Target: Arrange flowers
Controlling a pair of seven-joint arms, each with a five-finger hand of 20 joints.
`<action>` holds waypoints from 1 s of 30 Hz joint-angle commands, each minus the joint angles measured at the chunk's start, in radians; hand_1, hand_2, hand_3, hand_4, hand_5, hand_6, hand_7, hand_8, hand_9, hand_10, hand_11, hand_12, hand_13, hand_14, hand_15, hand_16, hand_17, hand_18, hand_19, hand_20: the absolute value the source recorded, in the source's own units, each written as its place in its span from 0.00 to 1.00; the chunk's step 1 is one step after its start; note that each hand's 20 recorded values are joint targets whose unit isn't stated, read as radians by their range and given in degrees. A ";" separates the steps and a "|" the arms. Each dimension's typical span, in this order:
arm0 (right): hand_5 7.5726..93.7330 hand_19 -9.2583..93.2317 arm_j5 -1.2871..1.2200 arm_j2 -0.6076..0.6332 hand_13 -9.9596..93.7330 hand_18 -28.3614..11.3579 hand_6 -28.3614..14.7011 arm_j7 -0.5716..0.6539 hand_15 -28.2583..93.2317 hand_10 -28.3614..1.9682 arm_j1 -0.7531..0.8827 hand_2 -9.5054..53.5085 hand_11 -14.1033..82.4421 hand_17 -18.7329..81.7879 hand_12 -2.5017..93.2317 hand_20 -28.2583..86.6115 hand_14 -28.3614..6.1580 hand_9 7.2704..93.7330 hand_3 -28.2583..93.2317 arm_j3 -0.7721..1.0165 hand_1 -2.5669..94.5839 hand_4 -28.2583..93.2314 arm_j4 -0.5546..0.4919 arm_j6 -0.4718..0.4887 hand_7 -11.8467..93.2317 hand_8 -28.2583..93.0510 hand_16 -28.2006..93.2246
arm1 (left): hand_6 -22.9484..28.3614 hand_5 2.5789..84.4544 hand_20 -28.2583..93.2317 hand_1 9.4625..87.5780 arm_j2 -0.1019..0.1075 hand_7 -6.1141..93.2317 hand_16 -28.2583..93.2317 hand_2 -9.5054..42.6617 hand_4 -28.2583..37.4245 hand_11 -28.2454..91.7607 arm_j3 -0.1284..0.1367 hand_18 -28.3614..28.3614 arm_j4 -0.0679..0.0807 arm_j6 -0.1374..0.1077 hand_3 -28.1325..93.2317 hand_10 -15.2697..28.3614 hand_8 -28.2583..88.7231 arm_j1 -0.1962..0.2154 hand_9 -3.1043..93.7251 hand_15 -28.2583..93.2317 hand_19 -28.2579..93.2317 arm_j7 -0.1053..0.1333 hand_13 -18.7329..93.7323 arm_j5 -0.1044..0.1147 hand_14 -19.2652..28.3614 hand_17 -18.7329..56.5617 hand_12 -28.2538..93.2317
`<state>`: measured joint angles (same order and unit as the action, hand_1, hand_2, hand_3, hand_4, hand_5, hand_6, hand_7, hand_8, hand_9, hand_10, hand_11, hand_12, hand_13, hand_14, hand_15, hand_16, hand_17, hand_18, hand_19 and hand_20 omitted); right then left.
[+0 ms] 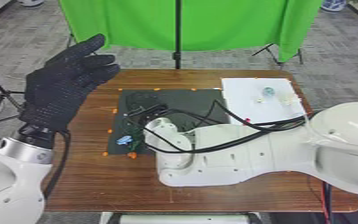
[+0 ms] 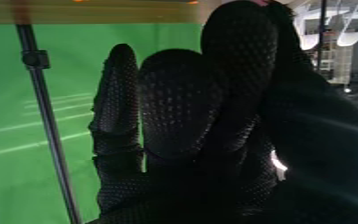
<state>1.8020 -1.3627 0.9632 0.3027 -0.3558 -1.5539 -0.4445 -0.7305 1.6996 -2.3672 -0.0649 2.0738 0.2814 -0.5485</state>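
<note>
The left hand (image 1: 62, 87) is raised off the table's left side, open with loosely bent fingers. Over the dark mat (image 1: 162, 96), the right hand (image 1: 145, 114) is partly hidden by its wrist and cables. The right wrist view has the right hand (image 2: 181, 100) with its thumb against a fingertip, pinching a small pink thing (image 2: 261, 2), mostly hidden. A blue flower (image 1: 124, 140) lies near the mat's lower left corner. On the white sheet (image 1: 238, 92) are a teal item (image 1: 268, 92) and small pale pieces; a red bit (image 1: 246, 120) is beside the cables.
The right forearm (image 1: 238, 155) and its black cables stretch across the brown table (image 1: 95, 187) and hide part of the mat. Orange marks dot the mat's edges. Behind the table stand a green backdrop (image 1: 122, 25) and a black pole (image 1: 178, 35).
</note>
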 commanded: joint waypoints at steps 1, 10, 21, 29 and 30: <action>0.87 0.95 0.000 0.015 0.92 0.30 0.76 0.010 0.77 0.70 -0.013 0.00 0.50 0.50 0.23 0.32 0.72 1.00 0.74 0.020 0.56 0.00 0.011 0.039 0.26 0.23 0.40 | 0.64 0.42 0.44 0.19 -0.013 0.22 0.16 0.30 0.13 0.48 -0.027 0.95 0.002 -0.015 0.88 0.86 0.16 -0.031 0.39 0.65 0.71 -0.019 0.38 -0.005 1.00 0.14 0.33; 0.83 0.94 -0.021 0.015 0.92 0.30 0.74 0.015 0.77 0.69 -0.014 0.00 0.50 0.50 0.24 0.33 0.72 0.99 0.71 0.023 0.55 0.00 0.009 0.036 0.26 0.22 0.40 | 0.64 0.42 0.44 0.19 -0.018 0.22 0.16 0.31 0.13 0.48 -0.018 0.95 0.001 -0.013 0.88 0.85 0.15 -0.014 0.39 0.65 0.71 -0.018 0.38 -0.005 1.00 0.14 0.33; 0.77 0.94 -0.026 0.011 0.92 0.29 0.75 0.021 0.78 0.69 -0.020 0.00 0.50 0.49 0.24 0.33 0.71 0.99 0.73 0.021 0.53 0.00 0.010 0.033 0.26 0.20 0.40 | 0.64 0.42 0.44 0.19 -0.007 0.22 0.16 0.31 0.13 0.48 -0.031 0.95 0.004 -0.022 0.88 0.85 0.16 -0.028 0.39 0.65 0.71 -0.013 0.38 0.000 1.00 0.14 0.33; 0.75 0.94 -0.028 0.014 0.92 0.28 0.75 0.031 0.78 0.69 -0.018 0.00 0.50 0.50 0.24 0.34 0.71 1.00 0.72 0.024 0.52 0.00 0.011 0.012 0.26 0.18 0.40 | 0.64 0.42 0.45 0.19 -0.016 0.22 0.16 0.31 0.13 0.48 -0.031 0.95 0.004 -0.021 0.88 0.85 0.16 -0.025 0.39 0.65 0.70 -0.018 0.38 -0.002 1.00 0.14 0.33; 0.74 0.94 -0.027 0.017 0.92 0.28 0.75 0.026 0.78 0.69 -0.014 0.00 0.50 0.50 0.24 0.34 0.71 1.00 0.71 0.030 0.52 0.00 0.010 0.012 0.26 0.18 0.39 | 0.64 0.42 0.45 0.19 -0.017 0.22 0.16 0.31 0.13 0.48 -0.027 0.95 0.003 -0.022 0.88 0.85 0.16 -0.020 0.39 0.65 0.70 -0.019 0.38 -0.002 1.00 0.14 0.33</action>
<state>1.7683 -1.3493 0.9811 0.3020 -0.3408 -1.5433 -0.4109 -0.7371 1.6719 -2.3670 -0.0750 2.0422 0.2720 -0.5485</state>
